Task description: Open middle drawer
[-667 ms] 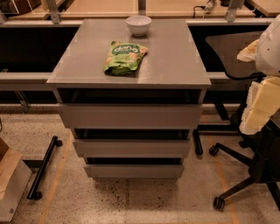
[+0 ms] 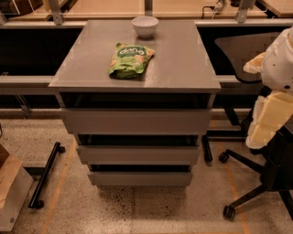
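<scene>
Camera view puts the claw (image 2: 268, 119) at the right edge of the scene, a cream-coloured piece hanging below the arm's white rounded housing (image 2: 280, 59); whether the claw is spread or pressed together cannot be told, and it touches nothing that can be made out; just under and behind it stands a black office chair (image 2: 270, 180), its castored legs spread over the speckled floor (image 2: 146, 210); further left of the claw, and apart from it, stands the grey cabinet (image 2: 183, 68), whose right side faces the claw; on the cabinet's front the three plain fronts are stacked, each with a dark slot above it; the top drawer (image 2: 135, 121) lies lower than the claw, the middle drawer (image 2: 137, 154) lies lower than the claw and well to its left, directly under the top drawer, and the lowest drawer (image 2: 139, 178) sits beneath that, nearest the floor; the claw is clear of all three; on the cabinet's top, lower than the claw and to its left, a green snack bag (image 2: 130, 59) lies flat, and beyond it, near the far edge, a white bowl (image 2: 145, 26) stands upright; past the cabinet a long bench (image 2: 105, 8) runs across the back; farthest from the claw, at the lower left, a black wheeled bar (image 2: 43, 176) lies on the floor beside a cardboard box (image 2: 9, 185).
</scene>
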`<state>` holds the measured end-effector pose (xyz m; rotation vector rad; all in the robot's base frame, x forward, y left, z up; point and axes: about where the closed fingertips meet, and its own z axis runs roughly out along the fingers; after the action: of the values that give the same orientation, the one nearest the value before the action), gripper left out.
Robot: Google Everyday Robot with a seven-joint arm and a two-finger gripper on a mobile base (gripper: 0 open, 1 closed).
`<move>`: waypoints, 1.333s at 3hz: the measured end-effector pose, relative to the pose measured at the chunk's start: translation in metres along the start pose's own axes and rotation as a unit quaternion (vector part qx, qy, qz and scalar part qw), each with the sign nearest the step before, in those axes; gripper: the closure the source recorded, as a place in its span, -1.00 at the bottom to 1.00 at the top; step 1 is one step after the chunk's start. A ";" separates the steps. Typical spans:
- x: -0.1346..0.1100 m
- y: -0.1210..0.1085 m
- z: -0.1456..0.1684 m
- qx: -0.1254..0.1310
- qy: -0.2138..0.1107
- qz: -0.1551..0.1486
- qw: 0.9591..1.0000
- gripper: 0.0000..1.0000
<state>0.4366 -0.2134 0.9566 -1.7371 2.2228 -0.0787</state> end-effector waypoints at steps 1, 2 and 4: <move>0.008 0.010 0.042 -0.013 -0.014 0.006 1.000 -1.00; 0.014 0.010 0.099 -0.033 -0.040 0.013 0.999 -1.00; 0.009 -0.002 0.176 -0.069 -0.065 0.025 0.995 -1.00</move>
<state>0.4863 -0.1957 0.7884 -1.7005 2.2218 0.1981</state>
